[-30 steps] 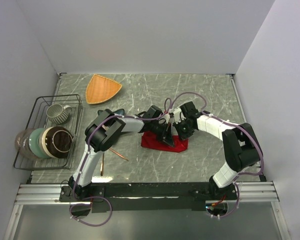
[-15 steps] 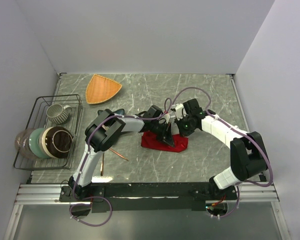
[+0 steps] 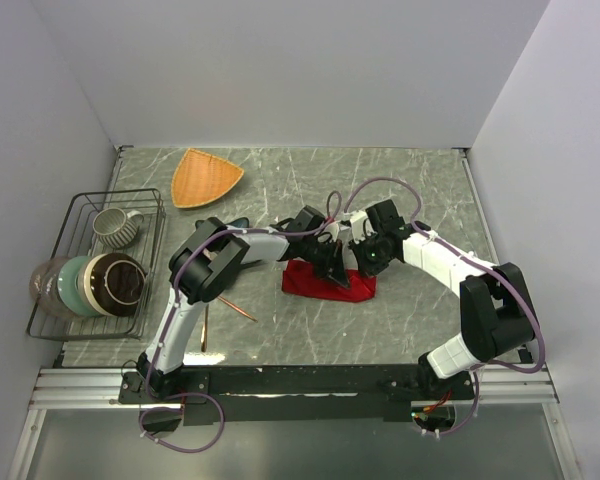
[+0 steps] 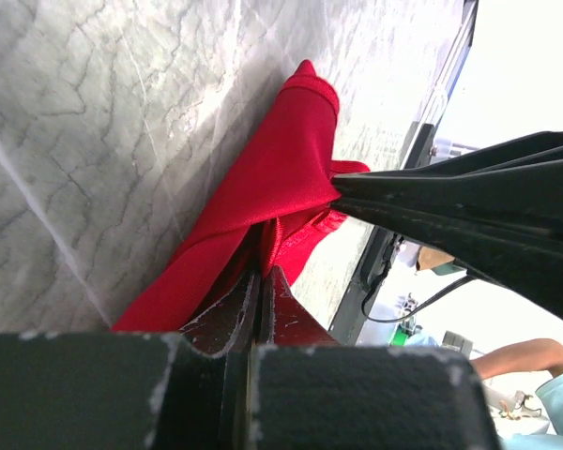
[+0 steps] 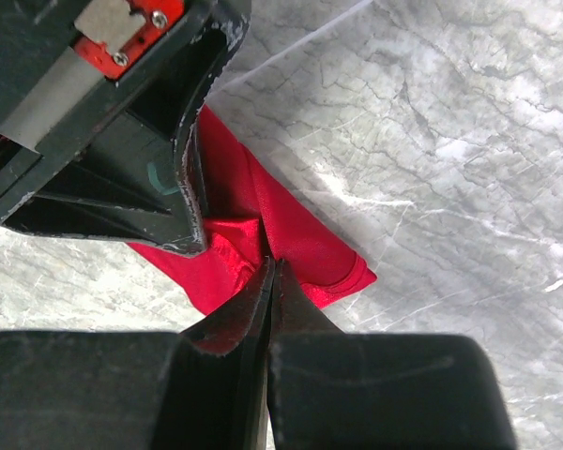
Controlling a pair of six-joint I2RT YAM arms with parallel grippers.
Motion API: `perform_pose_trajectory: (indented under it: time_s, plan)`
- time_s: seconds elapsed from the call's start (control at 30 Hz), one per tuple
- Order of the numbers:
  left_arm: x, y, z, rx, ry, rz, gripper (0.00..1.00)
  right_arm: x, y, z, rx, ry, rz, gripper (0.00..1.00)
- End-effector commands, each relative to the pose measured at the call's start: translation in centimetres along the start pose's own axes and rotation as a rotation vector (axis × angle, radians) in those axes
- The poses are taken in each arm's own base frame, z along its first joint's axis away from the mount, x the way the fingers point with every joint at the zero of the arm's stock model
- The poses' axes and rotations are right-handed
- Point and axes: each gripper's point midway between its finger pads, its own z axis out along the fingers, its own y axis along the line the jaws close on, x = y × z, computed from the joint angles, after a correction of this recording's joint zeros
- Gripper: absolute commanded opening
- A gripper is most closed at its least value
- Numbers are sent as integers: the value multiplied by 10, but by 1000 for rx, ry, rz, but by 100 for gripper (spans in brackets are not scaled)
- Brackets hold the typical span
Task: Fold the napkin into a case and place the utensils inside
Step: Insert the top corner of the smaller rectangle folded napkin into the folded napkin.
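Note:
The red napkin (image 3: 310, 283) lies bunched in a long folded strip at mid-table. It also shows in the left wrist view (image 4: 263, 187) and the right wrist view (image 5: 305, 234). My left gripper (image 3: 337, 271) is shut on a fold of it (image 4: 261, 272). My right gripper (image 3: 364, 264) is shut on the cloth right beside it (image 5: 271, 263). The two grippers' tips nearly touch over the strip's right half. Two thin copper utensils (image 3: 237, 308) (image 3: 204, 330) lie on the table to the left, apart from the cloth.
An orange triangular plate (image 3: 206, 177) sits at the back left. A wire rack (image 3: 120, 192) at the left edge holds a mug (image 3: 115, 226) and bowls (image 3: 100, 284). A dark blue dish (image 3: 236, 222) peeks from under the left arm.
The right arm's elbow has swung out to the right while its gripper stayed at the cloth. The napkin lies much as before. The left gripper has barely moved.

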Motion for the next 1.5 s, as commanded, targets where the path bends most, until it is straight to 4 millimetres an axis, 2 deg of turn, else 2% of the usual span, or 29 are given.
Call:
perform_pose_trajectory:
  time_s: [0.0,0.23,0.4,0.57,0.9,1.07,1.3,1.47]
  plan:
    - [-29,-43,-16,58,-83,85,1,-7,5,-1,-17,-30,-19,0]
    - [-39,-50,-14,83,-95,110,1,-9,7,-4,-25,-45,-23,0]
    - [-36,-26,-1,43,-72,42,1,-11,7,-7,-19,-58,-21,0]
    - [-22,8,8,-40,-39,-18,1,-16,7,-14,-11,-77,-26,0]
    - [-12,34,8,-121,-42,-100,1,-16,7,-18,-10,-87,-40,0]
    - [-20,29,8,-109,-60,-105,1,-10,16,-15,-58,-75,-37,0]
    - [-25,23,6,-85,-70,-100,1,-2,18,-4,-69,-35,-34,0]
    - [-26,0,2,4,-60,-64,1,0,9,9,-24,-9,-13,0]
